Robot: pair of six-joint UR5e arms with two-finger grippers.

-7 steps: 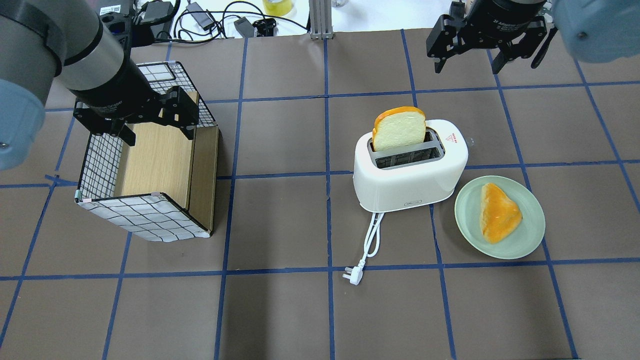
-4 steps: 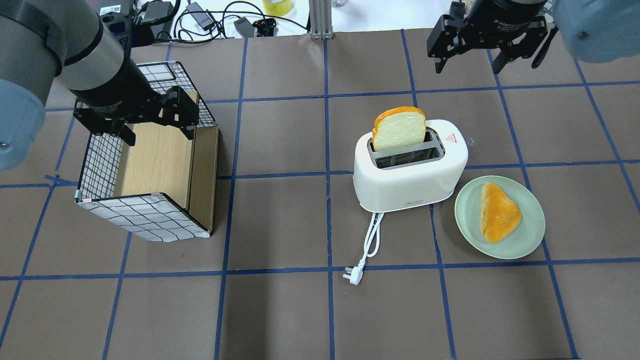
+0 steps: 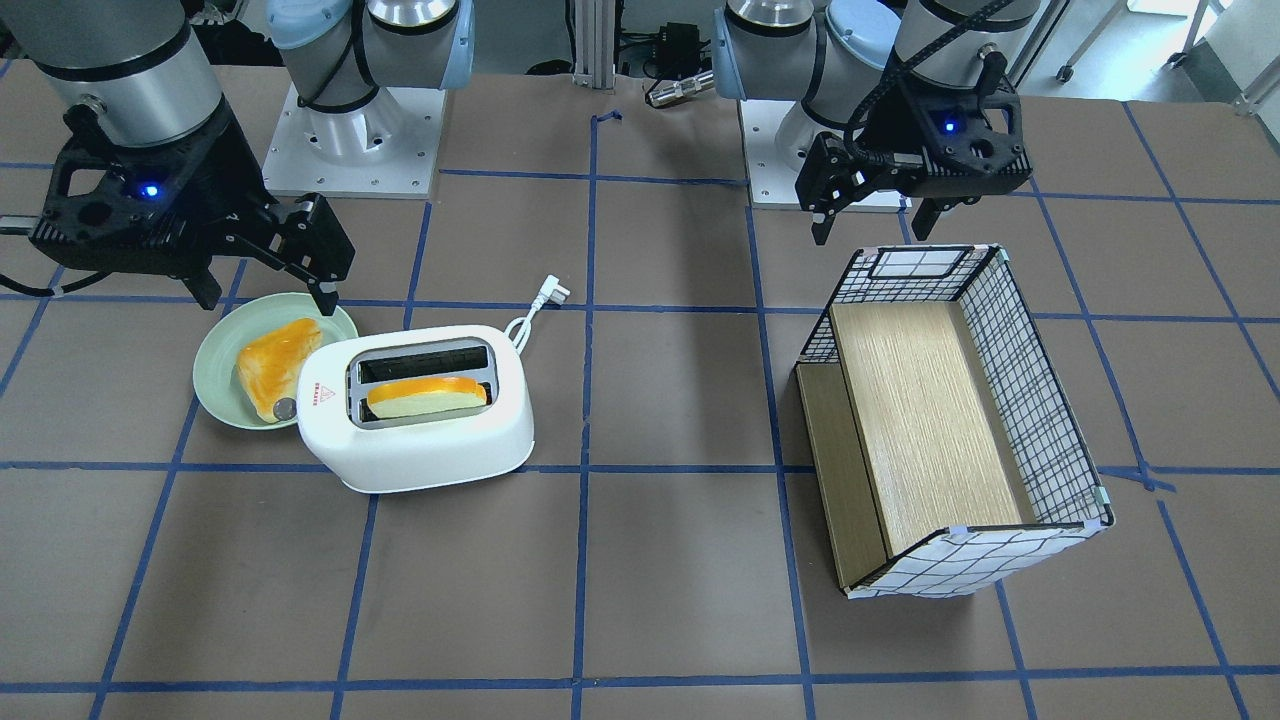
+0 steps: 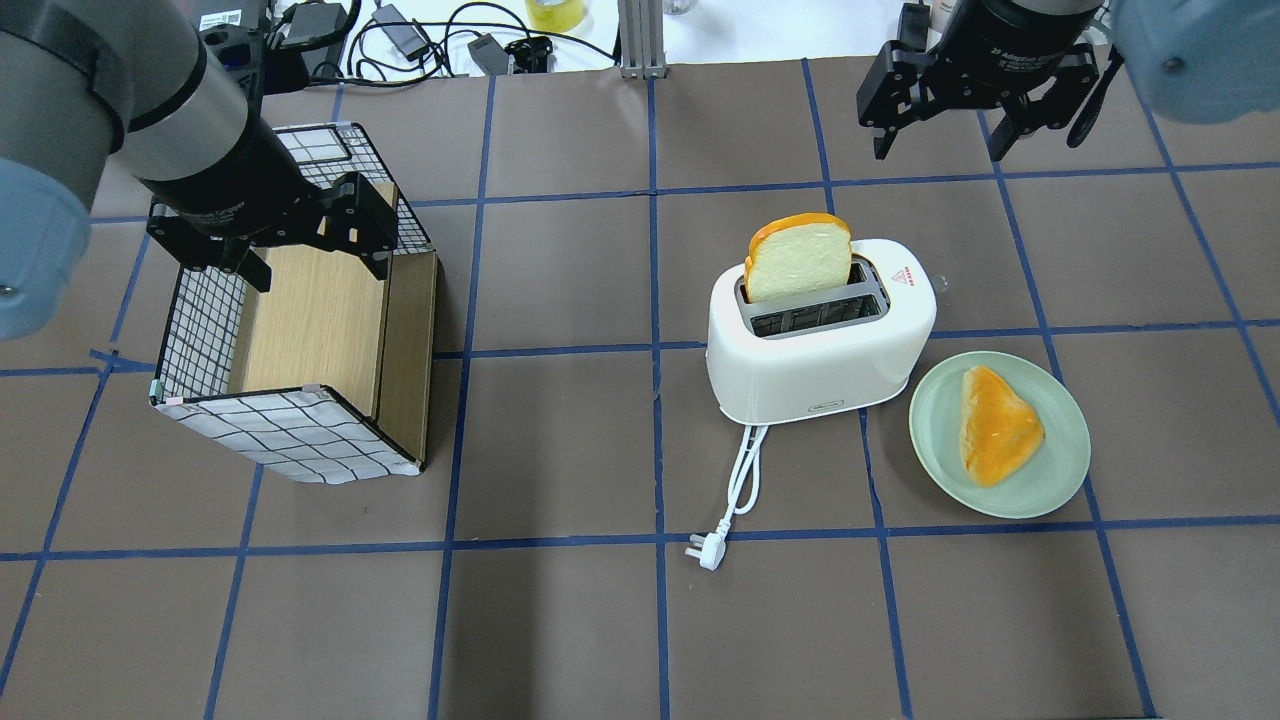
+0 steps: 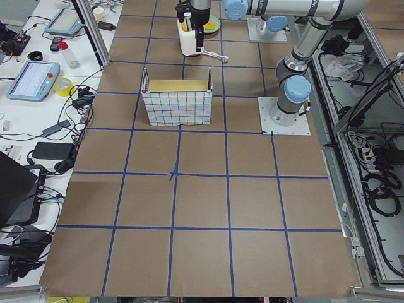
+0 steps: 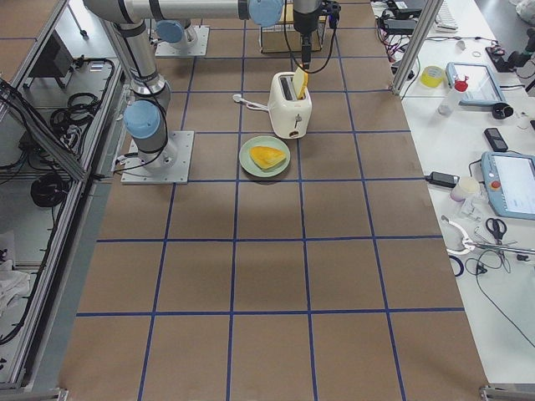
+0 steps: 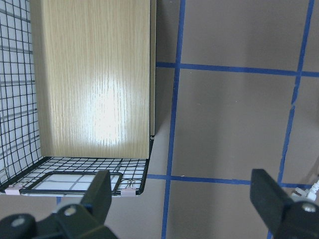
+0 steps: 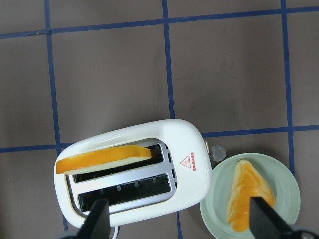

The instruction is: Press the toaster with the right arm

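The white toaster (image 4: 820, 345) stands right of the table's middle, with a slice of bread (image 4: 797, 258) upright in its far slot. It also shows in the front view (image 3: 420, 425) and in the right wrist view (image 8: 134, 174), with a red triangle sticker and a small grey knob (image 8: 217, 152) at its end. Its white cord (image 4: 745, 480) lies loose. My right gripper (image 4: 938, 150) is open and empty, high above the table beyond the toaster; it also shows in the front view (image 3: 265, 297). My left gripper (image 4: 318, 272) is open and empty over the wire basket.
A green plate (image 4: 1060, 470) with a triangular bread piece (image 4: 995, 425) sits right next to the toaster's right end. A wire basket with a wooden board and checked lining (image 4: 290, 440) stands at the left. Cables and gear lie beyond the far table edge.
My right gripper has shifted a little down in the overhead view, staying open. The left arm, toaster, bread and plate have not moved.
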